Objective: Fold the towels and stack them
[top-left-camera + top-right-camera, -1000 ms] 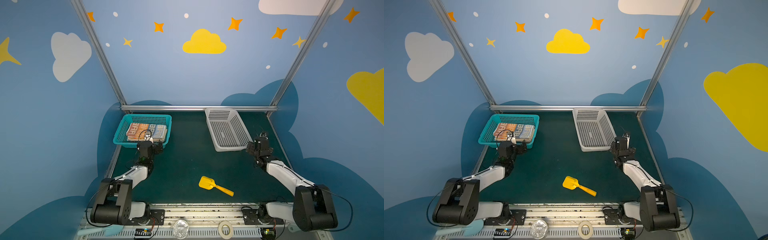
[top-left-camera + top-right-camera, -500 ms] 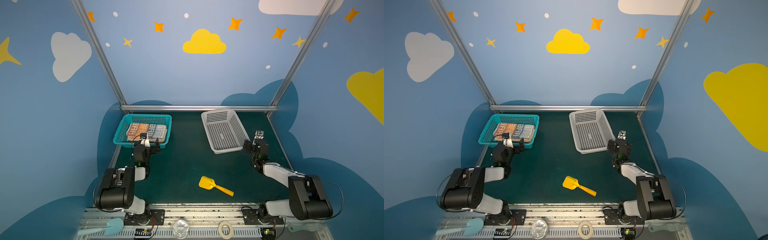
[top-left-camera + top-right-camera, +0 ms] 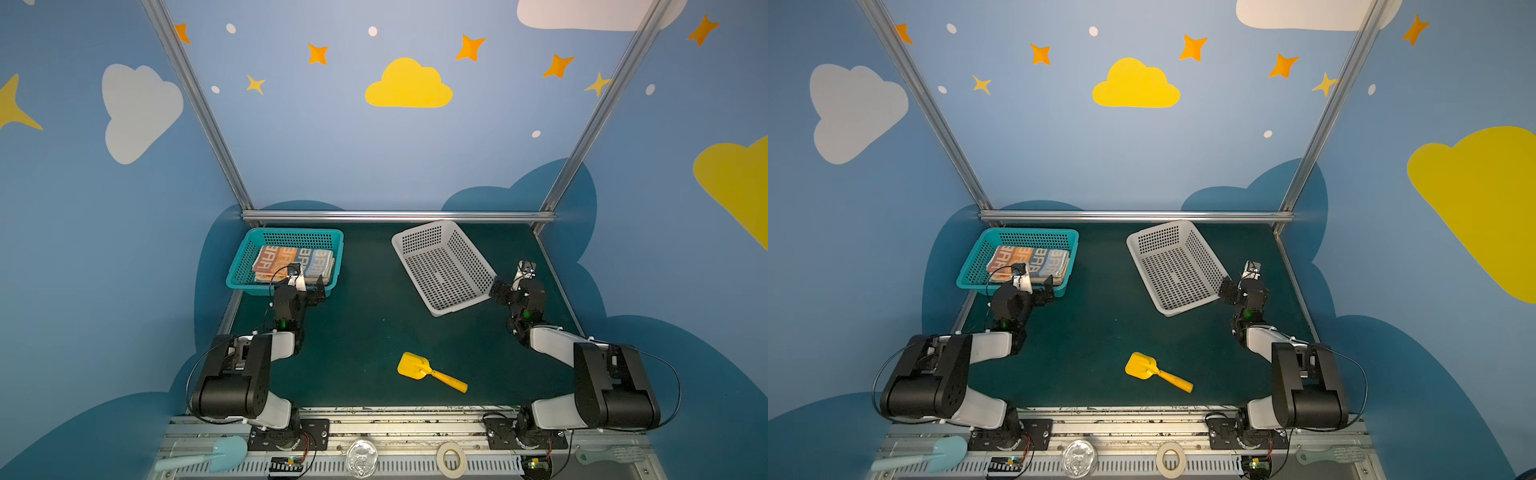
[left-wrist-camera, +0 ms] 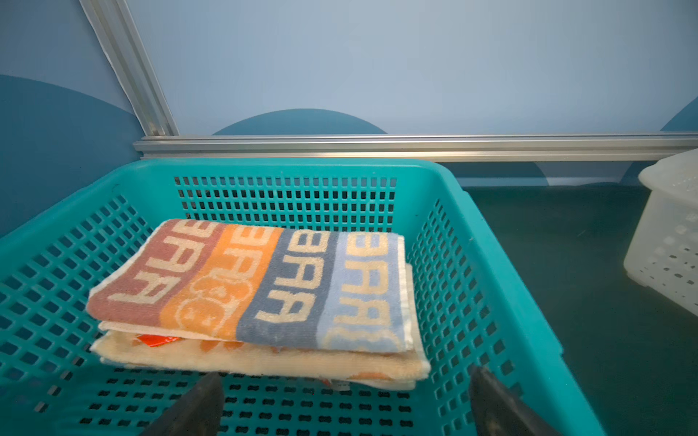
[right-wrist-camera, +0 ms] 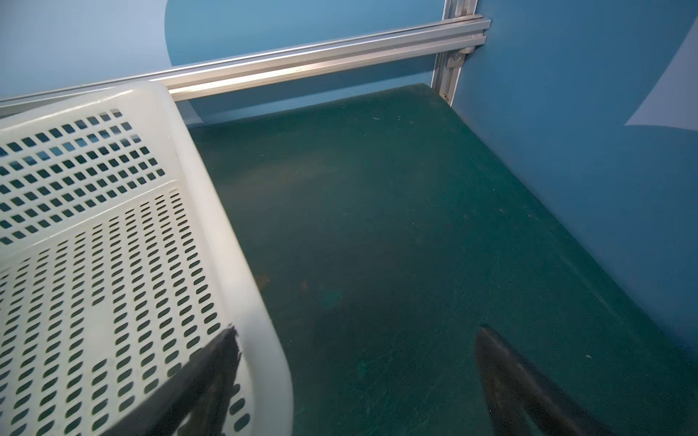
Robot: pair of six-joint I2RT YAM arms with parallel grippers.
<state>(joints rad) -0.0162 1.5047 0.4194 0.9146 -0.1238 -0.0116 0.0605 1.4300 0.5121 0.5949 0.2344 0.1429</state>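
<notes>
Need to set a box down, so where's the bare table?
Bare mat between the teal basket and white basket, and forward to the yellow scoop. Also the far corner right of the white basket. Crowded: teal basket, holding towels.

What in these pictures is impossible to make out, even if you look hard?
- Towels, left wrist view: how many lie under the striped top one; their folded edges merge in the teal basket.
- Towels, both top views: the left gripper covers part of the stack's near edge.
- Right gripper, right wrist view: fingers blurred and cut off by the picture's edge; contact with the white basket is unclear.
</notes>
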